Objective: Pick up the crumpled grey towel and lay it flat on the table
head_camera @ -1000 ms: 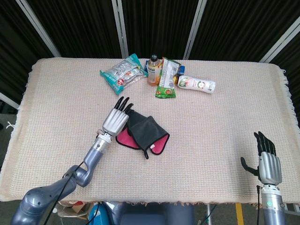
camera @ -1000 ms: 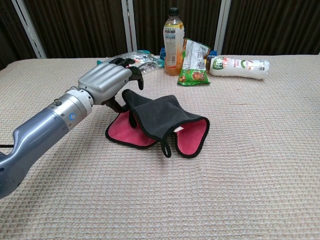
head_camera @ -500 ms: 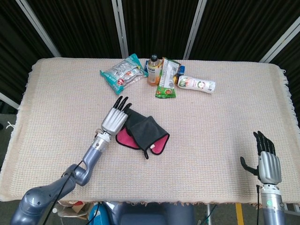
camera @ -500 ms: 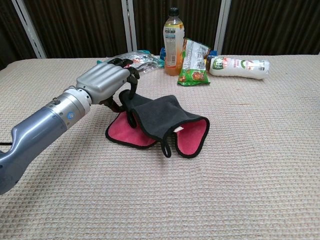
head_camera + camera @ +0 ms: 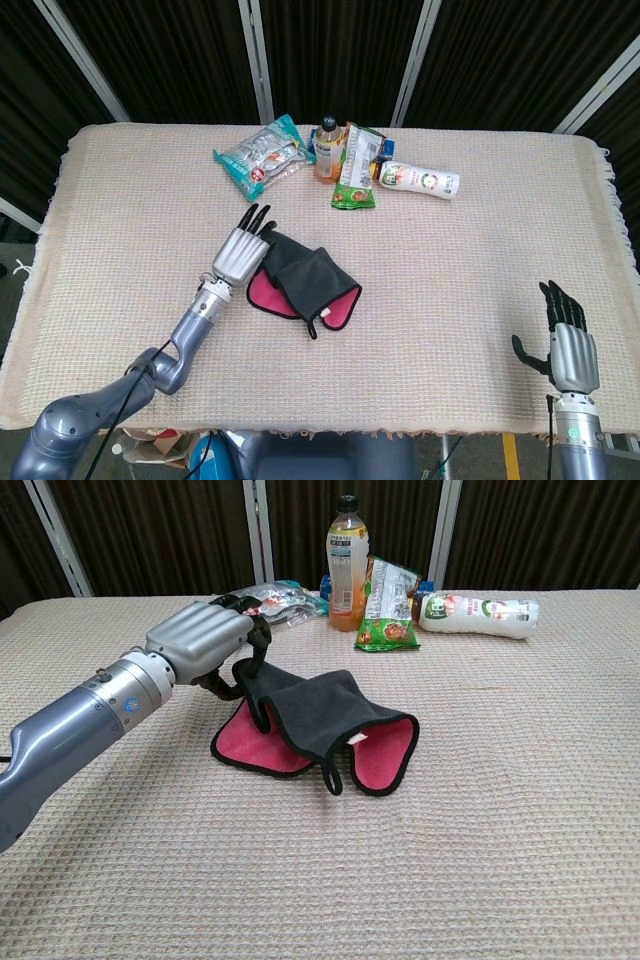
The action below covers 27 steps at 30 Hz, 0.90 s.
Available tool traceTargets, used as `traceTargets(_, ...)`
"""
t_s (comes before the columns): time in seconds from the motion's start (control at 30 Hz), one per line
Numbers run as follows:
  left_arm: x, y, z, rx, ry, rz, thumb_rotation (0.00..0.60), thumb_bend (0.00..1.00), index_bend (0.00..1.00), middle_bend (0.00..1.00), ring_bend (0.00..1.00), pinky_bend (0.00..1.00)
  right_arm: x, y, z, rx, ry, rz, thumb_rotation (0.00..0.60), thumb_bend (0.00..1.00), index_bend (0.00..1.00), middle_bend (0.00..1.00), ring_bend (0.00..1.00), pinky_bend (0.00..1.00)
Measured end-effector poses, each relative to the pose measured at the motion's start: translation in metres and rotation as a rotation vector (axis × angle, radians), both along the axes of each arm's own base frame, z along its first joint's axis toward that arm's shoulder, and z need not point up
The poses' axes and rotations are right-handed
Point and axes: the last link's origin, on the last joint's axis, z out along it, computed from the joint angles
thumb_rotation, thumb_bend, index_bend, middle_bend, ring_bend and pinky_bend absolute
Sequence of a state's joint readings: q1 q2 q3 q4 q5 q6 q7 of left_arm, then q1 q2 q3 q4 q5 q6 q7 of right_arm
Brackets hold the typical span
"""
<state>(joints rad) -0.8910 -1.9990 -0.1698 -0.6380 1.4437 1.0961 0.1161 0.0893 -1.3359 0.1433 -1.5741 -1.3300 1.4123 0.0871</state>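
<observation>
The grey towel (image 5: 305, 280) with a pink inner side lies folded and rumpled at the middle of the table, slightly left. In the chest view the towel (image 5: 318, 712) shows its pink lining at both ends and a small loop at the front. My left hand (image 5: 238, 252) is at the towel's far left corner. In the chest view this left hand (image 5: 200, 640) has its fingers curled around that corner and holds it a little off the cloth. My right hand (image 5: 570, 345) is held level, pointing forward, near the table's front right edge, fingers apart, holding nothing.
Along the far edge lie a teal and clear packet, an upright orange juice bottle (image 5: 346, 550), a green packet (image 5: 386, 608) and a white bottle on its side (image 5: 478, 614). The table wears a beige woven cloth (image 5: 480, 260).
My left hand has drawn back to the left and closed on the towel's far left corner, pulling that corner leftward. The right hand has stayed put.
</observation>
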Motion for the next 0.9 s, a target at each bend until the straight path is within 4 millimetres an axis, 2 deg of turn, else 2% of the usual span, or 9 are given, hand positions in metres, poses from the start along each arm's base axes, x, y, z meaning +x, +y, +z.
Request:
traceTargets(0.23,0.012,0.004,0.009,0.015,-0.019,-0.025,0.6,0.53,0.64,0.24,0.01,0.0,0.0,-0.002,-0.001,0.013,-0.009,-0.002,0.6,0.33,0.0,0.0,0.0,0.0)
traceTargets(0.53,0.042,0.013,0.023,0.025,-0.067,-0.047,0.6,0.53,0.65,0.25,0.01,0.0,0.01,-0.015,0.0,0.02,-0.041,0.028,0.6,0.33,0.0,0.0,0.0,0.0)
traceTargets(0.73,0.076,0.018,0.028,-0.017,-0.097,-0.012,0.6,0.53,0.65,0.25,0.01,0.0,0.022,-0.034,-0.004,0.062,-0.067,0.048,0.6,0.33,0.0,0.0,0.0,0.0)
traceTargets(0.9,0.123,0.027,0.036,-0.022,-0.101,-0.014,0.6,0.53,0.65,0.26,0.02,0.01,0.034,-0.053,-0.006,0.094,-0.086,0.064,0.6,0.33,0.0,0.0,0.0,0.0)
